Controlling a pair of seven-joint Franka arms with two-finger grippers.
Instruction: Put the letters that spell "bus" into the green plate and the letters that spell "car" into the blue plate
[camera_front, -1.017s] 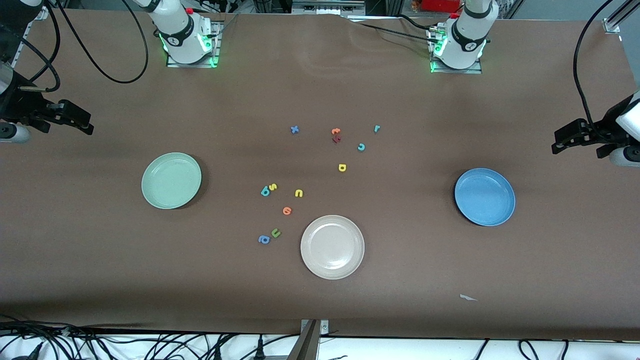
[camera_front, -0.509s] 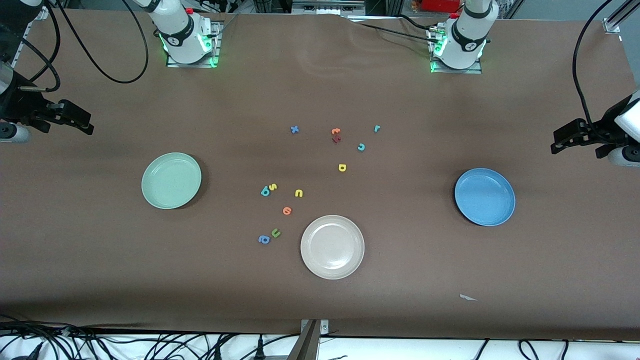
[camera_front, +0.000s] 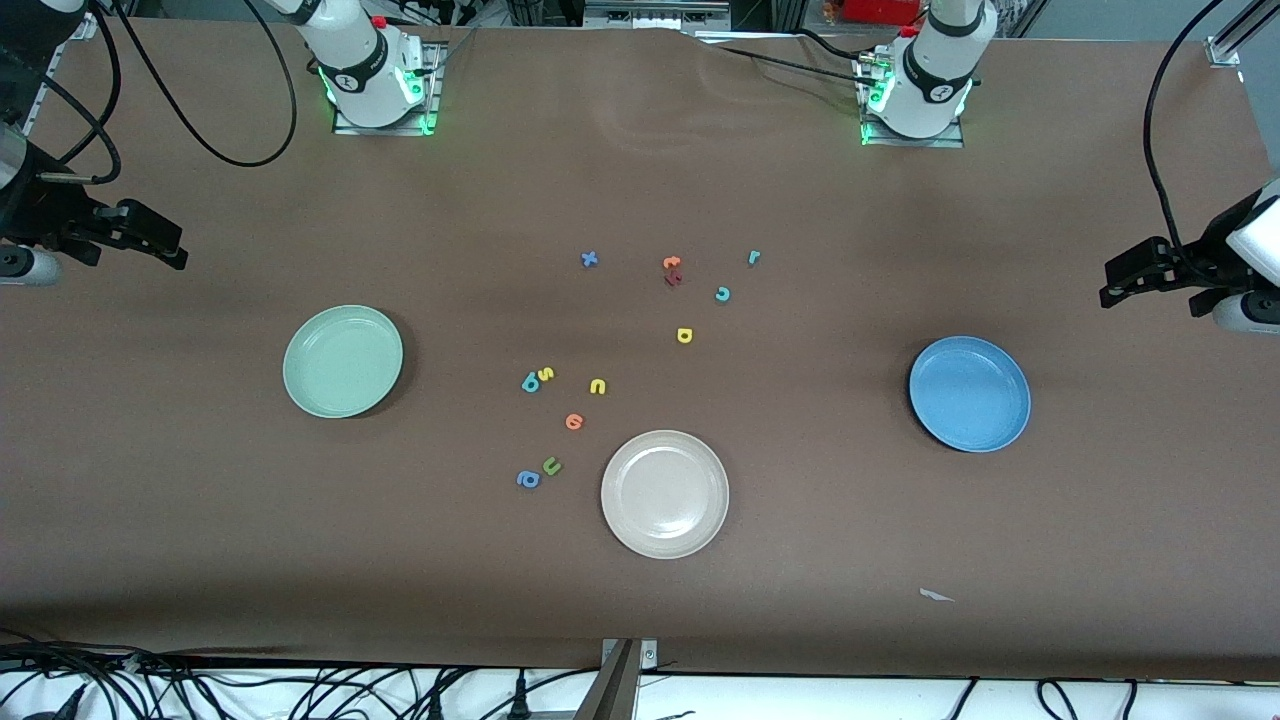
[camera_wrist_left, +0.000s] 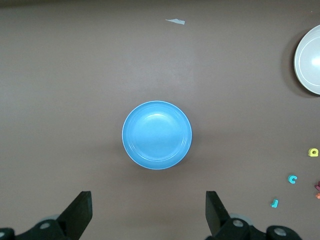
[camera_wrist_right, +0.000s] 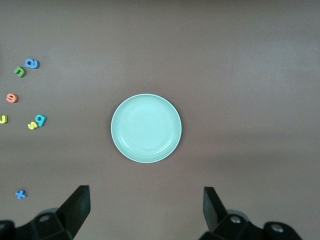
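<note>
The green plate (camera_front: 343, 361) (camera_wrist_right: 146, 128) lies empty toward the right arm's end, and the blue plate (camera_front: 969, 393) (camera_wrist_left: 157, 135) lies empty toward the left arm's end. Between them on the table are the teal b (camera_front: 530, 382), yellow s (camera_front: 546, 374) and yellow u (camera_front: 598, 386). Farther from the front camera lie the yellow a (camera_front: 685, 335), teal c (camera_front: 722, 294) and teal r (camera_front: 754, 257). My right gripper (camera_front: 172, 253) (camera_wrist_right: 146, 207) hangs open over bare table by the green plate. My left gripper (camera_front: 1112, 287) (camera_wrist_left: 149, 210) hangs open over bare table by the blue plate.
A beige plate (camera_front: 665, 493) sits nearest the front camera. Other letters lie about: an orange round one (camera_front: 574, 421), a green u (camera_front: 551, 465), a blue a (camera_front: 527, 479), a blue x (camera_front: 589, 259), and an orange letter beside a dark red letter. A paper scrap (camera_front: 936, 596) lies near the front edge.
The left gripper has not moved. The right arm, plates and letters have not moved.
</note>
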